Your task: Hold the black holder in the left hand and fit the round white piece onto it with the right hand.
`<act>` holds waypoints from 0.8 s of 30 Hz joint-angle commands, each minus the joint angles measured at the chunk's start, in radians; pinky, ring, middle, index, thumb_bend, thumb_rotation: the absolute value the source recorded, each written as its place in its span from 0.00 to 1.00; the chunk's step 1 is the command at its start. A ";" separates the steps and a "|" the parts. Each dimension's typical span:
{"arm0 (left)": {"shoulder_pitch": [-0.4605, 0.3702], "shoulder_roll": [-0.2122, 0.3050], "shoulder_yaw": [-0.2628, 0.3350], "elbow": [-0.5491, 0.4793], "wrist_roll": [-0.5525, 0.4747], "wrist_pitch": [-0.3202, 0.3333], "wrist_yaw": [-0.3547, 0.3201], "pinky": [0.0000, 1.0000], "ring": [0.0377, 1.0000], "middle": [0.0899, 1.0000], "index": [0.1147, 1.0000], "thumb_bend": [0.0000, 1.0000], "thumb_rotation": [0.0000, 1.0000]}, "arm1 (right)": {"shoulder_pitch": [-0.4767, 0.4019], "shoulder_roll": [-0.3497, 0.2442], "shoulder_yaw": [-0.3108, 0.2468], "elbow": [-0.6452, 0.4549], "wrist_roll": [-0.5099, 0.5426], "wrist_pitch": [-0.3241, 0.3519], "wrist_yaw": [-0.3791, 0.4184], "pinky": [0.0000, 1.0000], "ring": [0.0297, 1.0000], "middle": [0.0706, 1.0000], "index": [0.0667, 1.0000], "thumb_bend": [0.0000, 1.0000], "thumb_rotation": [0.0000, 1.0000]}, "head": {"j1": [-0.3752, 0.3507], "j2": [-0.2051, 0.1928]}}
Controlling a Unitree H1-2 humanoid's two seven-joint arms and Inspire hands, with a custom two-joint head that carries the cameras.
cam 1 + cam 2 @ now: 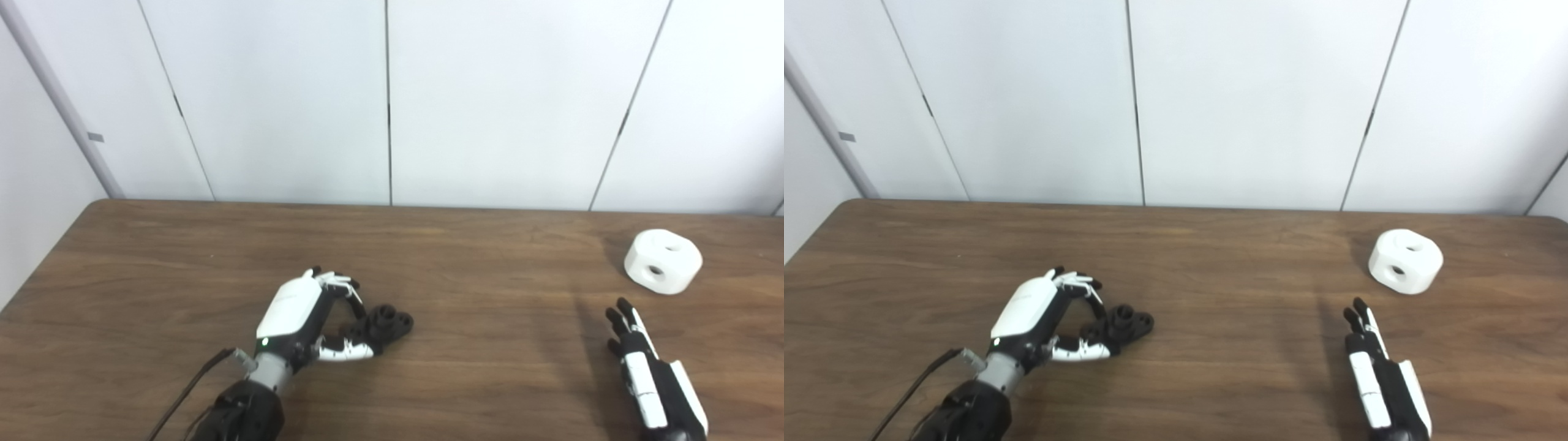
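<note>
Dark wood-grain counter [465, 367], smooth with a dull sheen; matt white plastic-looking round piece [663, 261]; matt black holder [387, 324].

On the table [184, 245], the holder [389, 324] lies left of centre toward the near edge, with the left robot hand [306, 318] just to its left, fingers around it. The round piece [663, 261] sits far right, farther back; the right robot hand [643, 361] lies nearer, well apart from it.
</note>
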 commanded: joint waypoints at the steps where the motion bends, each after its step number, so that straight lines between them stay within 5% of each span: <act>1: -0.016 -0.004 -0.002 -0.048 0.016 -0.033 -0.003 1.00 0.88 0.77 0.42 0.52 0.05 | 0.003 0.028 0.004 -0.043 -0.014 0.002 -0.015 1.00 1.00 0.96 1.00 0.61 1.00 | -0.010 0.012; 24: 0.094 -0.085 -0.092 -0.092 0.082 -0.091 -0.061 1.00 0.89 0.78 0.42 0.52 0.05 | -0.009 0.019 0.023 -0.119 -0.037 0.076 -0.020 1.00 1.00 0.95 1.00 0.60 1.00 | -0.057 0.080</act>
